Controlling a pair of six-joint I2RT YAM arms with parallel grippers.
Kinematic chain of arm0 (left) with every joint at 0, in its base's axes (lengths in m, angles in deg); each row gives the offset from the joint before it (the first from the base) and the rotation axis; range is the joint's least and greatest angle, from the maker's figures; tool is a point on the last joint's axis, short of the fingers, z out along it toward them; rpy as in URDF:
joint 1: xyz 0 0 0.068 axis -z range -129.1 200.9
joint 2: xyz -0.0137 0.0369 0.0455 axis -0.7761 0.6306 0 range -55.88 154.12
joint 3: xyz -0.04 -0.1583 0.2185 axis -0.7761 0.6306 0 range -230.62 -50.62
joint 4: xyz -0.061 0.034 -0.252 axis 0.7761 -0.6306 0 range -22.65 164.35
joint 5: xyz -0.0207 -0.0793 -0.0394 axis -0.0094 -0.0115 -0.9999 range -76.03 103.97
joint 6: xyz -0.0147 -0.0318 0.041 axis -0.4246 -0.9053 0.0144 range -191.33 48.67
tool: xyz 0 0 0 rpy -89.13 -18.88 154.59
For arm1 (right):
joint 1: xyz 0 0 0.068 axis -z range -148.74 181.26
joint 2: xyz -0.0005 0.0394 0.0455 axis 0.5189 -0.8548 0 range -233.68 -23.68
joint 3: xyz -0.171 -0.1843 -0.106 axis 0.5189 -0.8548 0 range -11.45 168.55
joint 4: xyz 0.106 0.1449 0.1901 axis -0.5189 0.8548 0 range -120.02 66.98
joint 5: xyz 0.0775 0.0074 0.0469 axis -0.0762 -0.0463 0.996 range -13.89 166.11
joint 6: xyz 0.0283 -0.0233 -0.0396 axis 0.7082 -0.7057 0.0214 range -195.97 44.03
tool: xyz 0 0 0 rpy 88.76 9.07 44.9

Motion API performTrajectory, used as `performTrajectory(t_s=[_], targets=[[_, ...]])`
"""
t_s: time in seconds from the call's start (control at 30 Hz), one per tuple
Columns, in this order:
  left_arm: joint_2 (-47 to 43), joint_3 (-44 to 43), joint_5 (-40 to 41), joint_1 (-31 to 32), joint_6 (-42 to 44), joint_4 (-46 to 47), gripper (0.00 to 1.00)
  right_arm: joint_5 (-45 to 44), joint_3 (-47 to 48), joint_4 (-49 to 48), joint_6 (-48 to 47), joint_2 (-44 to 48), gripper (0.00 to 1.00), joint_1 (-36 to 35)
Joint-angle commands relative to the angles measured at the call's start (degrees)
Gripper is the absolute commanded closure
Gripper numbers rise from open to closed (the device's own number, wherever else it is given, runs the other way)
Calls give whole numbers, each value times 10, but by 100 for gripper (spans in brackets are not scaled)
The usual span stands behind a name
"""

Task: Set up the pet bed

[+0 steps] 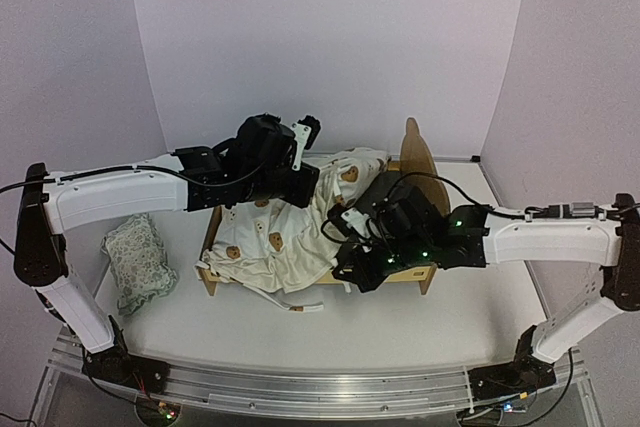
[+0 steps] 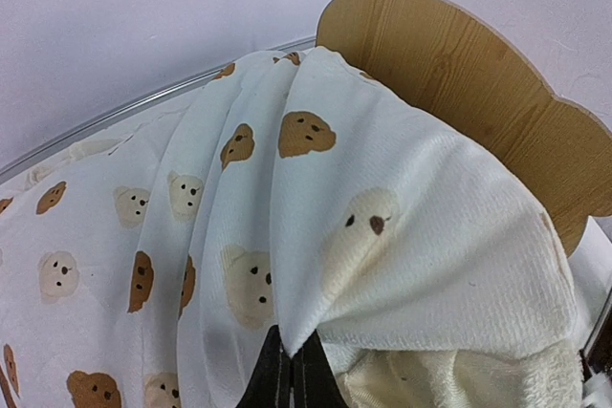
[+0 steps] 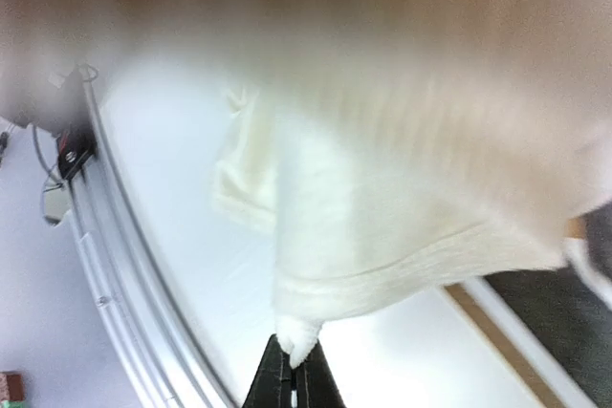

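The small light plywood pet bed (image 1: 421, 159) with its bear-ear headboard sits mid-frame in the top view, a cream bear-print ruffled cover (image 1: 280, 237) bunched across it. Spreading the cover seems the step in hand; next, pull it taut. The left gripper (image 2: 290, 377) pinches a fold and the right gripper (image 3: 295, 372) a corner, both arms reaching inward.

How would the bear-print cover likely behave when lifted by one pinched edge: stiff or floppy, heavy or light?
Probably floppy: the cover hangs in soft folds from the left fingers. Likely light: the right fingers carry a corner by a small pinch. It may snag on the headboard close behind it.
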Motion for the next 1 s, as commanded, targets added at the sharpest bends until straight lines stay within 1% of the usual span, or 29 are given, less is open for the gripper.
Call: performTrajectory(t_s=[0.0,0.07,0.13,0.17,0.27,0.33,0.47,0.6,0.8,0.97], targets=[[-10,-16,4,-6,-5,-1,100,71,26,-11,48,-38,89,-14],[-11,-14,4,-6,-5,-4,100,65,28,4,42,-34,75,-14],[-11,-13,3,-6,-4,-5,100,42,40,38,29,-17,56,-14],[-11,-13,2,-5,-4,-5,100,25,48,60,18,-6,50,-13],[-10,-14,1,-6,-4,-6,100,-32,64,119,-16,28,37,-14],[-9,-15,1,-6,-4,-7,100,-77,66,148,-38,54,33,-14],[-10,-15,2,-6,-4,-7,100,-202,42,169,-82,93,32,-13],[-7,-18,1,-6,-4,-8,100,-301,26,166,-153,86,35,-7],[-7,-22,-4,-6,-6,-11,100,-279,29,146,-211,42,45,67],[-8,-18,-6,-6,-7,-9,100,-203,28,107,-257,5,45,89]])
